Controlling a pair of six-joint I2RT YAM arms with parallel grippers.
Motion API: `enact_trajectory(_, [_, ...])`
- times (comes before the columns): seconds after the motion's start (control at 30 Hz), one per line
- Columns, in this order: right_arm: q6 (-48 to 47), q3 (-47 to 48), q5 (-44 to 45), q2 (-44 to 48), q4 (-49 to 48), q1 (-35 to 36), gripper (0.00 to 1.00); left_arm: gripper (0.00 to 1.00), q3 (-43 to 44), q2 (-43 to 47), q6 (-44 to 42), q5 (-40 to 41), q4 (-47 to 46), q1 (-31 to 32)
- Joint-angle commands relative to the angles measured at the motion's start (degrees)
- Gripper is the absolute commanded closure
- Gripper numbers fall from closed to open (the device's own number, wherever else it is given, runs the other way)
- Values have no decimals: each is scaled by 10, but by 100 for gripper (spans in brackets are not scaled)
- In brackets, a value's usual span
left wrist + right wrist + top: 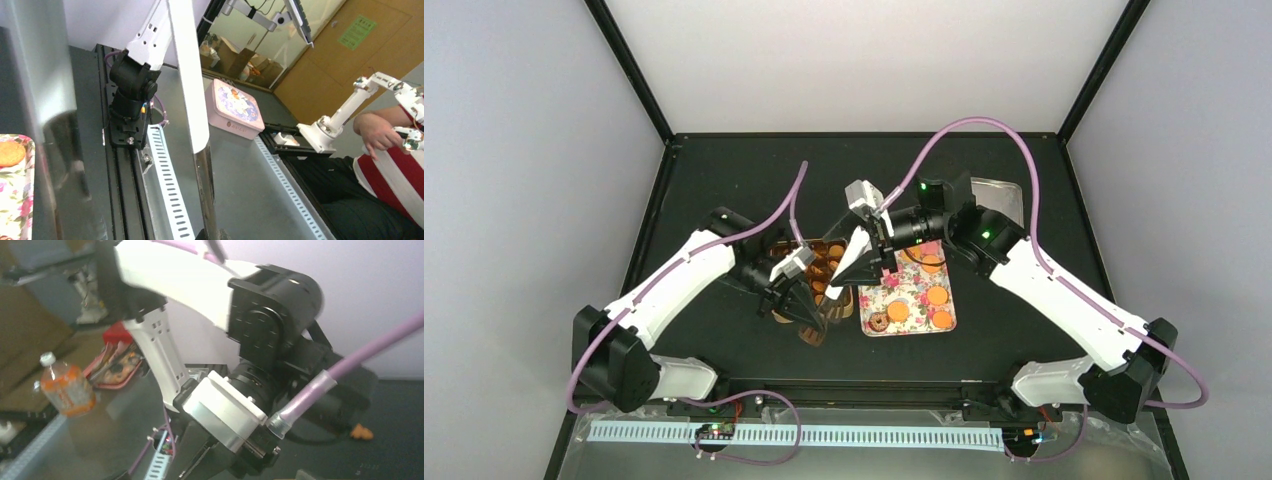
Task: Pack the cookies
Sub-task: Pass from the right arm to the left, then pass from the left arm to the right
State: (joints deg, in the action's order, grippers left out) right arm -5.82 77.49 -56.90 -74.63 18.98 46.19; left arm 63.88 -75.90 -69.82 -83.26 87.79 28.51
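- Right of centre in the overhead view, the floral tray point(917, 324) holds several orange cookies point(937, 296) and a brown ring; these look left to pack.
- Just left of it, the square tin point(814, 262) of brown paper cups seems to have a few orange ones seated, so the job is partly done.
- Left gripper point(796, 300) hovers at the tin's lower edge; right gripper point(844, 288) points down between tin and tray.
- Neither claw's opening nor any load can be told.
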Motion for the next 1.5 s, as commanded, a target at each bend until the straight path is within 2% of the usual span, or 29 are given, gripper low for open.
enact_trajectory(0.0, [55,-39,115,25,-39,1,5,99,25,13,119,25,-118,-4])
enact_trajectory(0.03, [72,-50,147,32,-49,1,1,98,14,30,186,65,-184,-3])
enact_trajectory(0.1, [109,-73,187,46,-75,-5,0,98,-25,89,361,141,-370,-3])
enact_trajectory(0.2, [165,-120,252,79,-133,-15,0,98,-84,158,461,217,-528,-3])
enact_trajectory(0.27, [199,-158,293,111,-171,-23,0,99,-76,156,472,237,-518,-3])
enact_trajectory(0.37, [237,-192,294,137,-208,-35,0,98,-67,155,465,260,-491,-2])
enact_trajectory(0.5, [261,-212,233,130,-227,-39,0,98,-84,176,467,263,-507,-1])
enact_trajectory(0.67, [297,-251,134,110,-303,-38,0,99,-90,180,491,256,-531,-1])
enact_trajectory(0.97, [308,-254,98,72,-365,-39,6,98,-95,179,495,257,-540,-1])
enact_trajectory(1.17, [333,-253,83,30,-420,-38,16,98,-107,175,501,260,-553,-1])
enact_trajectory(1.33, [333,-262,96,29,-451,-38,20,98,-107,175,503,261,-552,0])
enact_trajectory(1.4, [330,-261,99,32,-456,-38,20,98,-107,176,501,262,-552,-1])
enact_trajectory(1.47, [302,-249,108,38,-416,-39,21,99,-106,177,501,263,-549,-1])
